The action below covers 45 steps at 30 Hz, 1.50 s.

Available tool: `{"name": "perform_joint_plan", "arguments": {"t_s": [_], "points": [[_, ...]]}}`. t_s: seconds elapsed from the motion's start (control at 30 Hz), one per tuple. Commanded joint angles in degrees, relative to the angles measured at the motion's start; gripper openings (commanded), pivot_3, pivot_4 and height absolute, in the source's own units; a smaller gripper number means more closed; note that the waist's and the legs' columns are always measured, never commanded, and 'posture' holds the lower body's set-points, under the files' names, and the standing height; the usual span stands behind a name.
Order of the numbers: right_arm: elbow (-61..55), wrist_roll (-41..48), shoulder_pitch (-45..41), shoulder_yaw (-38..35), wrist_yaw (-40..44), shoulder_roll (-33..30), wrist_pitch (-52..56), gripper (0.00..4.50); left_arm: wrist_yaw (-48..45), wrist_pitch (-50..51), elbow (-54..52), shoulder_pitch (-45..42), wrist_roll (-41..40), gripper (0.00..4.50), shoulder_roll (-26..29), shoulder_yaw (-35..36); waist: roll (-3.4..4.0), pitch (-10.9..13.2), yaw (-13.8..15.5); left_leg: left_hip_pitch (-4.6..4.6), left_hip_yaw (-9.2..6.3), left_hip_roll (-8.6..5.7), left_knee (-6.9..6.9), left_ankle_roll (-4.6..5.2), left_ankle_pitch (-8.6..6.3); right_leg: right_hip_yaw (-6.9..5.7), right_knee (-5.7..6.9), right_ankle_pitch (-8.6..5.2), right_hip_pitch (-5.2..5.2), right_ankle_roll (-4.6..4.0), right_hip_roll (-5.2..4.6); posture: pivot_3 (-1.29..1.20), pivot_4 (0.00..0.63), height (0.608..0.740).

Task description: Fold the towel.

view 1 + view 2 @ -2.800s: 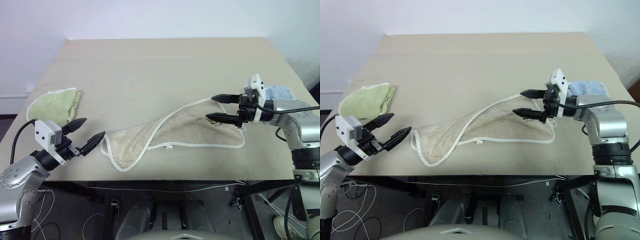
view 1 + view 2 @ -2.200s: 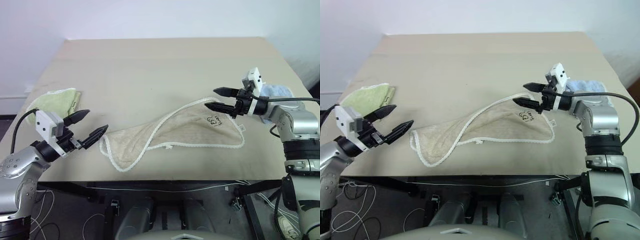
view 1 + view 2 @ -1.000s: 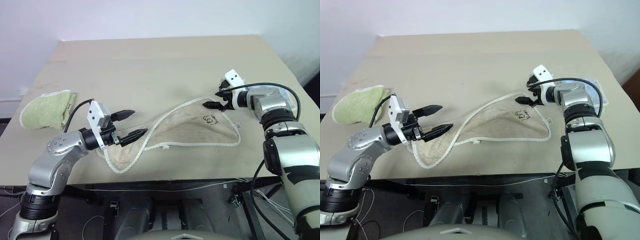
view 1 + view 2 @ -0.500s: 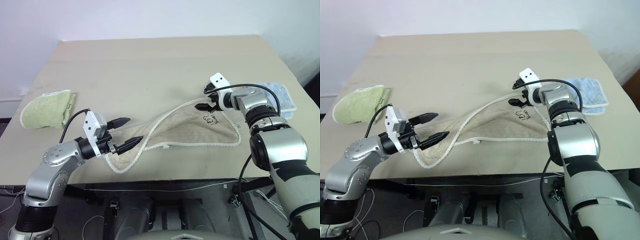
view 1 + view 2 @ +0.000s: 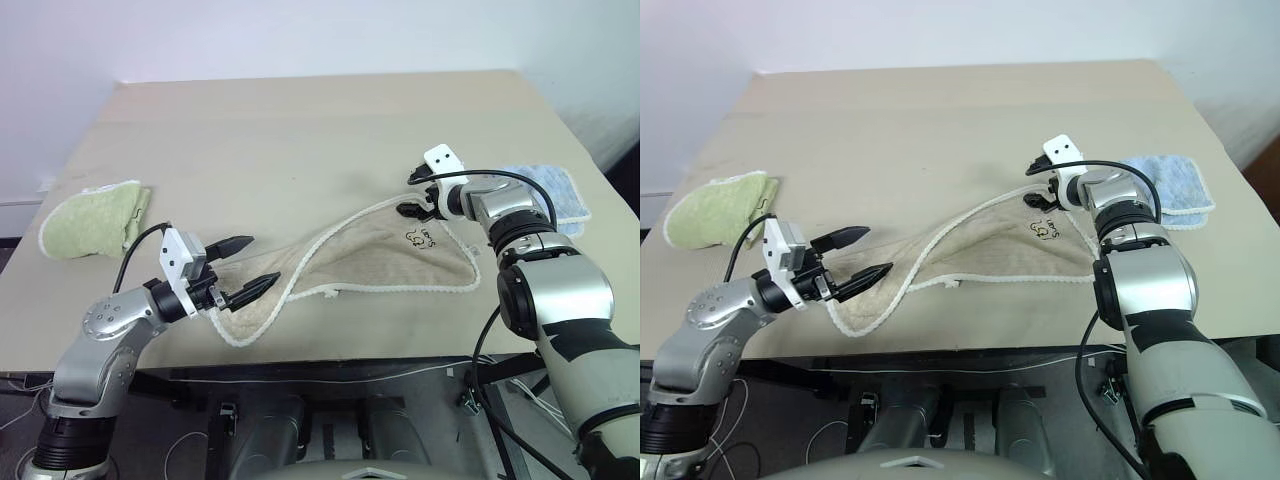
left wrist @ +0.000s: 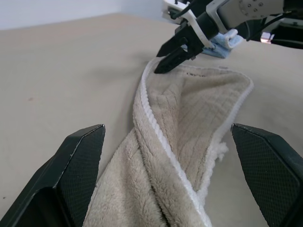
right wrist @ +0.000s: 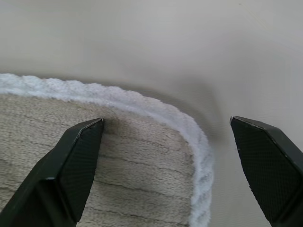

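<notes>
The beige towel [image 5: 370,255] with white corded edging lies twisted and half doubled over across the front of the table [image 5: 300,130]. A small dark mark [image 5: 420,238] shows near its right end. My left gripper [image 5: 264,259] is open and level, its fingers on either side of the towel's bunched left end [image 6: 184,123]. At the towel's far right corner [image 7: 156,142], my right gripper [image 5: 406,197] tilts down and is open. One of its fingers [image 7: 80,156] is over the cloth and the other over bare table. Neither gripper holds the cloth.
A folded light green towel [image 5: 92,216] lies at the table's left edge. A folded light blue towel [image 5: 552,190] lies at the right edge, just behind my right arm. The towel's left end sits close to the table's front edge.
My left arm swung in from the table's left edge to the towel's left end. My right gripper moved to the far right corner and tipped downward. The towel has not moved.
</notes>
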Motion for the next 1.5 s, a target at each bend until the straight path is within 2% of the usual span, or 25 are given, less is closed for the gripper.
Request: {"name": "perform_joint_plan", "arguments": {"t_s": [0.03, 0.33, 0.37, 0.6, 0.83, 1.1, 1.3, 1.5], "points": [[-0.2, -0.6, -1.9, -0.6, -1.0, 0.0, -1.3, 3.26, 0.4, -1.1, -1.6, 0.6, 0.4, 4.50, -0.1, 0.6, 0.00, 0.0, 0.0, 0.00, 0.00, 0.00, 0.00, 0.00, 0.00, 0.00, 0.00, 0.00, 0.01, 0.00, 0.00, 0.00, 0.150, 0.740], [0.0, -1.3, -1.7, -0.7, -0.6, 0.2, -1.4, 0.17, -0.5, -2.4, -1.0, 1.5, 0.7, 4.50, 0.0, 1.4, 0.00, 0.0, -0.1, 0.01, 0.00, 0.00, 0.00, 0.01, 0.00, 0.00, 0.01, 0.00, 0.01, 0.00, 0.00, 0.00, 0.150, 0.740], [-0.1, -1.3, -1.7, -0.8, -0.8, 0.3, -1.7, 0.01, -0.6, -2.5, -0.8, 1.5, 0.8, 4.50, 0.1, 1.5, 0.00, 0.0, -0.1, 0.01, 0.00, 0.00, 0.00, 0.01, 0.00, 0.00, 0.01, 0.00, 0.01, 0.00, 0.00, 0.00, 0.150, 0.740], [-0.9, -1.1, -2.5, -1.0, 0.1, -0.4, -3.1, 0.01, -0.7, -2.3, -0.4, 0.1, 0.6, 4.50, 0.7, 1.7, 0.01, 0.0, -0.1, 0.02, 0.00, 0.00, 0.00, 0.02, -0.01, 0.00, 0.01, 0.00, 0.01, 0.00, 0.01, 0.00, 0.150, 0.740], [-4.4, 2.3, -6.5, -4.3, 4.0, -4.5, -2.7, 0.01, -0.2, -1.5, -0.4, -1.4, 0.2, 4.50, 0.7, 1.8, 0.07, 0.0, -0.1, 0.02, 0.01, 0.00, -0.02, 0.03, -0.02, 0.01, 0.01, 0.00, -0.01, 0.00, 0.01, 0.00, 0.150, 0.740], [-19.7, 8.6, -5.2, -9.2, 7.4, -9.1, 4.0, 0.01, 0.0, 0.5, -0.8, -2.5, 1.7, 4.50, 0.7, -1.3, 0.09, 0.1, 0.1, 0.01, 0.00, 0.00, -0.03, 0.06, -0.05, 0.01, 0.00, 0.00, 0.00, 0.00, 0.00, 0.00, 0.150, 0.740], [-32.8, 12.5, -2.0, -12.1, 3.8, -9.0, 15.2, 0.01, 4.6, -2.4, 2.2, -3.9, 10.2, 4.50, -2.4, -7.2, 0.14, 0.0, 0.2, 0.01, 0.00, 0.00, -0.02, 0.07, -0.05, 0.03, 0.01, 0.00, -0.01, 0.00, -0.02, 0.00, 0.150, 0.740], [-40.9, 14.0, 0.9, -12.2, 1.2, -8.6, 19.3, 0.01, 5.9, -2.5, 1.8, -5.6, 12.4, 4.50, -5.7, -10.9, 0.14, 0.0, 0.4, -0.05, 0.00, 0.00, 0.00, 0.08, -0.05, 0.02, 0.01, 0.00, -0.04, 0.01, -0.03, 0.00, 0.150, 0.740]]}}
